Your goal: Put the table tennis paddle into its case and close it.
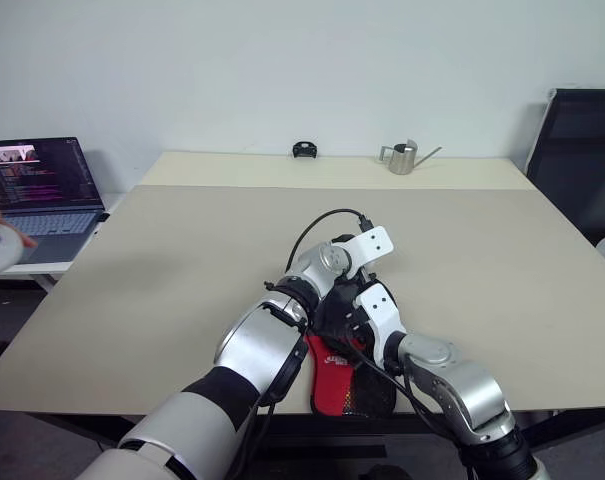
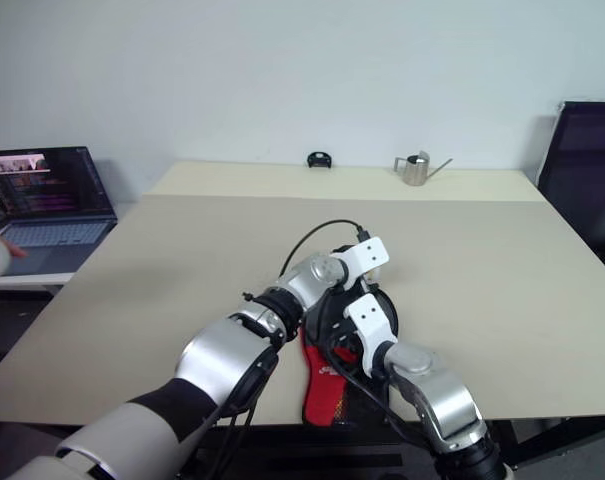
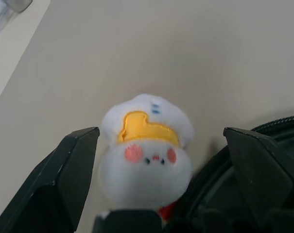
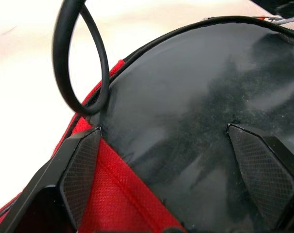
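Left gripper (image 3: 159,170): spread wide, a small white plush charm (image 3: 147,150) sits loose between the fingers, not pinched.
Right gripper (image 4: 161,170): also spread, hovering right over the case (image 4: 195,111).
Head view: case (image 1: 334,385) lies at the near table (image 1: 182,260) edge, under both wrists.
Right wrist view: black outer panel beside the red fabric, zipper rim around it.
Progress: looks like paddle's in; closing the case is what's left.

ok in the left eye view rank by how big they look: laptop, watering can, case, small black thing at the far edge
1. laptop, though cut off by the picture's edge
2. case, partly hidden under the arms and nearer the camera, so unsure against the laptop
3. watering can
4. small black thing
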Motion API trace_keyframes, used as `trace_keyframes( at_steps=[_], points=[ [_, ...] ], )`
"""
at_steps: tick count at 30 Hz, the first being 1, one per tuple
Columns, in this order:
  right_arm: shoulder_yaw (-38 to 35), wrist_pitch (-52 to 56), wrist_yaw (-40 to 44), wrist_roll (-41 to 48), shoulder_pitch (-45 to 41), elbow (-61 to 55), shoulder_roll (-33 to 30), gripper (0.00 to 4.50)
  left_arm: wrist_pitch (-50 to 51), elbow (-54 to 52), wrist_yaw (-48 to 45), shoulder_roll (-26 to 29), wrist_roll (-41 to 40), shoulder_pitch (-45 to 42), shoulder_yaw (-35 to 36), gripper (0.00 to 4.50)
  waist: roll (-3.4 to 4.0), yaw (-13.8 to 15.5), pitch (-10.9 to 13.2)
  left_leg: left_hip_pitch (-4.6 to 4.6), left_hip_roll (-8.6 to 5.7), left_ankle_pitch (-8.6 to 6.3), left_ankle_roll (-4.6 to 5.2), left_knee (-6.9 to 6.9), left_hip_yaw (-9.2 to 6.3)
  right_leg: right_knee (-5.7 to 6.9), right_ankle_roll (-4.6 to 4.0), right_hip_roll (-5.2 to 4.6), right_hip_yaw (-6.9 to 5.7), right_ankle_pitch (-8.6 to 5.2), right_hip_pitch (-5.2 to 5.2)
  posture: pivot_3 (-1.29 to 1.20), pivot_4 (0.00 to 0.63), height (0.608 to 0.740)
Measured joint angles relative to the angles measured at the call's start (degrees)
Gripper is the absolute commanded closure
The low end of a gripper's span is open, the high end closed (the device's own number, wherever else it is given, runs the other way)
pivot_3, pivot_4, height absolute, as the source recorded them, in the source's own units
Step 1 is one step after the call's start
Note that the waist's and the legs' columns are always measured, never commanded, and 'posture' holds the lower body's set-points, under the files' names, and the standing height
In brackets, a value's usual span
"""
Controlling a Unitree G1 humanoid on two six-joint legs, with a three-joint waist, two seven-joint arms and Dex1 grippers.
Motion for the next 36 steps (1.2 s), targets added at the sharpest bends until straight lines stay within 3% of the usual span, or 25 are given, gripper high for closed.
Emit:
trace_keyframes(
  at_steps=[7,17,23,28,36],
  points=[
    [-0.47,-1.78,1.93,0.0,-3.18,4.37,-0.6,0.0,-2.25,-0.04,-3.47,3.78,-3.38,-2.44,3.63,0.02,0.02,0.02,0.02,0.0,0.01,0.01,-0.01,0.0,0.0,0.0,0.0,0.01,0.02,0.0,-0.01,0.0,0.15,0.74],
    [-2.26,-2.99,5.18,0.95,-4.41,6.13,-3.27,0.0,-5.41,-1.3,-11.12,13.75,-8.02,-3.28,6.99,0.02,0.05,0.19,0.08,-0.08,-0.02,0.0,-0.01,0.0,-0.02,-0.02,-0.02,-0.03,-0.04,0.01,-0.03,0.0,0.15,0.74],
    [-4.35,-2.91,7.62,2.59,-3.93,5.5,-7.37,0.0,-8.56,-10.59,-26.93,21.64,-17.67,3.98,12.72,0.02,0.12,0.46,0.12,-0.13,-0.07,0.0,-0.01,-0.14,-0.14,-0.15,-0.29,-0.21,-0.04,0.17,-0.04,0.0,0.15,0.74],
    [-6.13,-1.34,9.7,4.78,-3.6,3.88,-10.8,0.0,-0.72,-32.07,-36.66,23.93,-25.91,20.52,14.42,0.02,0.15,0.68,0.15,-0.34,-0.13,0.0,-0.01,-0.39,-0.24,-0.43,-0.32,-0.32,-0.04,0.18,-0.14,0.0,0.15,0.74],
    [-10.44,4.83,13.14,11.1,-2.32,-1.74,-15.28,0.0,18.25,-68.81,-38.41,24.69,-33.24,38.29,10.33,0.02,0.34,1.52,0.29,-0.81,-0.14,0.0,-0.01,-0.65,-0.57,-1.04,-0.35,-0.36,-0.33,0.19,-0.26,0.0,0.15,0.74]
  ],
)
